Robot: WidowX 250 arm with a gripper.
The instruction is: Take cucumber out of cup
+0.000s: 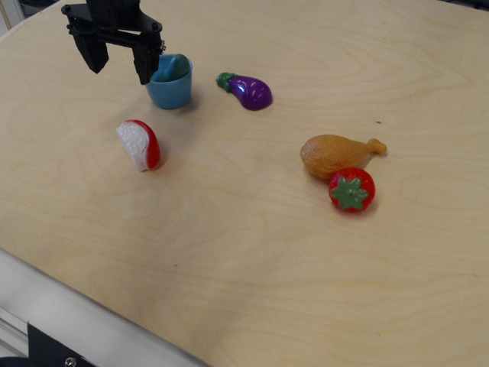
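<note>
my gripper [118, 63] hangs open just left of the cup [170, 86], holding nothing. the cucumber [171, 66] sits inside the cup, leaning up past its rim, so i judge i must shift right.

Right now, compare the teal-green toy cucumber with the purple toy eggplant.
The teal-green plastic toy cucumber sits inside the light-blue plastic cup, only its top showing; the glossy purple plastic toy eggplant lies bare on the wooden table. The cucumber is one plain colour; the eggplant has a green stem. Both are smooth toy vegetables.
</note>
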